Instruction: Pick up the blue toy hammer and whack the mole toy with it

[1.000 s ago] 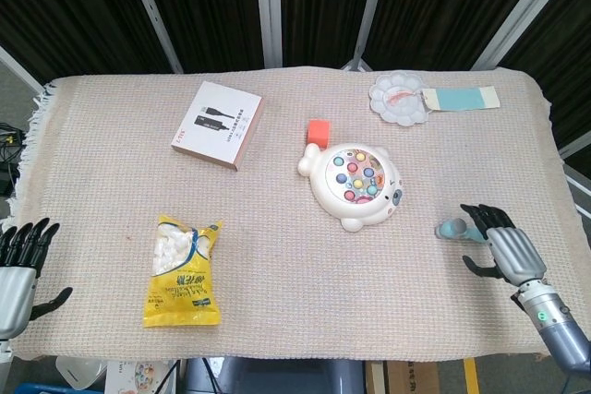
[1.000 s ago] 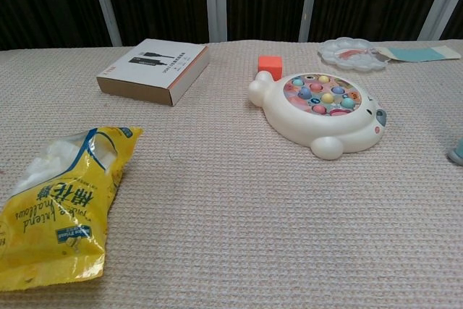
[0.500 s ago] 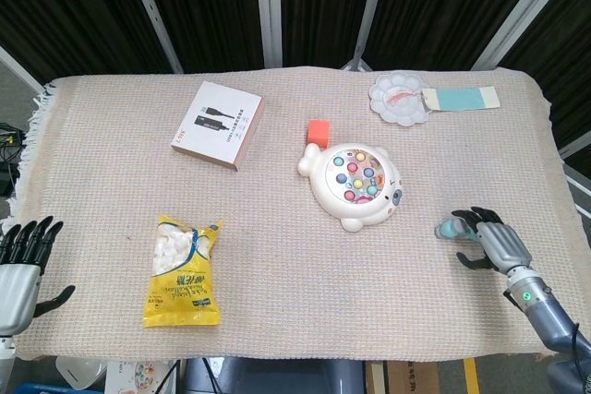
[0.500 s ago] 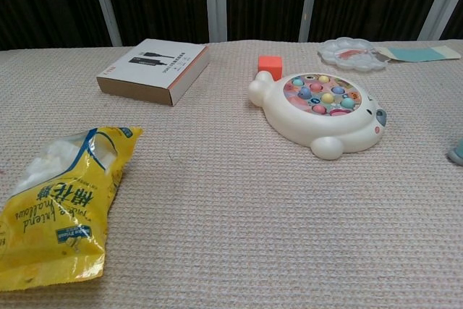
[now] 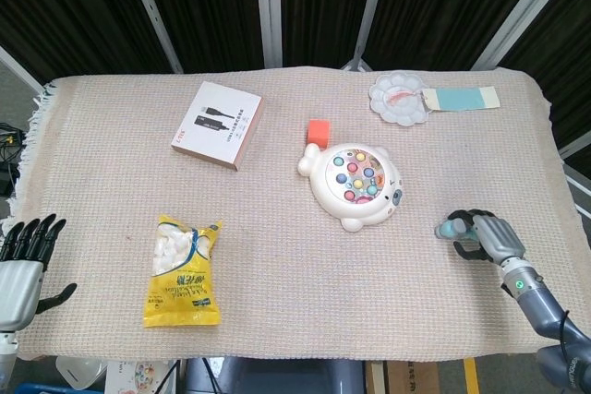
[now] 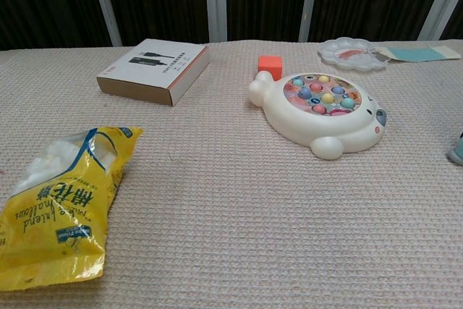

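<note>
Head view is showing the blue toy hammer lying near the right edge of the table, its pale blue head poking out to the left of the right robot hand. That robot hand is curling its dark fingers over the hammer, touching it; whether they are truly clamping it I cannot tell, since the handle is hidden beneath the palm and its long axis cannot be read. In the chest view only a sliver of the hammer is peeking in at the right border. The mole toy is sitting well apart, up and to the left of the hammer, so the coming swing is going to have to travel that way once the grip is sure. The left robot hand is waiting far off at the opposite corner, fingers spread and holding nothing, clearly the farther one. The table is wearing a woven beige cloth. Around it, black curtains are hanging behind pale metal bars.
</note>
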Controlling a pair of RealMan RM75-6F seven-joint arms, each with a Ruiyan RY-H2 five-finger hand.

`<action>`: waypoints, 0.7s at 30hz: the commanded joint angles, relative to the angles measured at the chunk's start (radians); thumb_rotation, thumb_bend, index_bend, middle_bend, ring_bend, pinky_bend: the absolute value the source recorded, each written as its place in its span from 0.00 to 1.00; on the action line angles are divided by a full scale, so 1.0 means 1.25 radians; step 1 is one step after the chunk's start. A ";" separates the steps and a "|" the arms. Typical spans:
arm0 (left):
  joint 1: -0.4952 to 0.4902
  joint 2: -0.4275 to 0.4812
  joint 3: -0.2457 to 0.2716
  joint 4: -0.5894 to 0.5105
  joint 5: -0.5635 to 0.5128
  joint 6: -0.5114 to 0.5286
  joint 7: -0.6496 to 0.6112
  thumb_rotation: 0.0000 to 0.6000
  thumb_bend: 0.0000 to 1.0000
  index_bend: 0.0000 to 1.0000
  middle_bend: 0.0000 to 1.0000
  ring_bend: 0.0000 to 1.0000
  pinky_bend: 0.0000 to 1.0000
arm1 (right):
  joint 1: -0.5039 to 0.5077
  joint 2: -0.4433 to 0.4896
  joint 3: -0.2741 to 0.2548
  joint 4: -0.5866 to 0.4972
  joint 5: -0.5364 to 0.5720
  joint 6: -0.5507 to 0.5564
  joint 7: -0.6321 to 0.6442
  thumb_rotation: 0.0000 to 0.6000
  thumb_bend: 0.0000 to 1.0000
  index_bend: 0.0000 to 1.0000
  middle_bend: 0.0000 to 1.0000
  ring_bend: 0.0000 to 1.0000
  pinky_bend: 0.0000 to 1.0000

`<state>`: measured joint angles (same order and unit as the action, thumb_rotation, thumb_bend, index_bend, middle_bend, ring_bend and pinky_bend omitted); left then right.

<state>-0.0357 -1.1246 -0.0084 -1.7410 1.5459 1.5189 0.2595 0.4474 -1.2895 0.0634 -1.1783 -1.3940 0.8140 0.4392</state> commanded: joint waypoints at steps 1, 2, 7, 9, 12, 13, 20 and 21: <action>-0.001 0.001 0.000 -0.001 -0.002 -0.001 0.002 1.00 0.15 0.00 0.00 0.00 0.00 | 0.004 -0.009 -0.002 0.014 -0.005 0.002 0.010 1.00 0.48 0.33 0.35 0.22 0.17; -0.001 0.001 0.000 -0.002 -0.001 -0.001 0.003 1.00 0.15 0.00 0.00 0.00 0.00 | 0.004 -0.010 -0.002 0.016 -0.006 0.002 0.012 1.00 0.49 0.33 0.35 0.22 0.17; -0.003 0.001 -0.002 -0.003 -0.005 -0.004 0.006 1.00 0.15 0.00 0.00 0.00 0.00 | 0.008 -0.016 -0.006 0.029 -0.009 -0.001 0.019 1.00 0.50 0.35 0.36 0.23 0.17; -0.005 0.001 -0.002 -0.003 -0.007 -0.006 0.007 1.00 0.15 0.00 0.00 0.00 0.00 | 0.010 -0.018 -0.008 0.033 -0.009 -0.003 0.020 1.00 0.51 0.36 0.36 0.23 0.17; -0.006 0.000 -0.003 -0.004 -0.010 -0.009 0.010 1.00 0.15 0.00 0.00 0.00 0.00 | 0.011 -0.022 -0.009 0.040 -0.008 -0.005 0.022 1.00 0.53 0.38 0.38 0.24 0.17; -0.007 0.001 -0.004 -0.004 -0.011 -0.009 0.010 1.00 0.15 0.00 0.00 0.00 0.00 | 0.012 -0.023 -0.010 0.041 -0.008 -0.005 0.023 1.00 0.54 0.38 0.38 0.24 0.17; -0.010 0.000 -0.005 -0.004 -0.016 -0.014 0.013 1.00 0.15 0.00 0.00 0.00 0.00 | 0.013 -0.027 -0.014 0.047 -0.009 -0.004 0.024 1.00 0.57 0.39 0.39 0.24 0.17; -0.010 -0.001 -0.005 -0.004 -0.016 -0.014 0.013 1.00 0.15 0.00 0.00 0.00 0.00 | 0.014 -0.028 -0.014 0.047 -0.009 -0.004 0.024 1.00 0.58 0.40 0.39 0.25 0.17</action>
<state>-0.0484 -1.1253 -0.0145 -1.7461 1.5257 1.5012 0.2758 0.4645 -1.3239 0.0460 -1.1190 -1.4054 0.8093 0.4686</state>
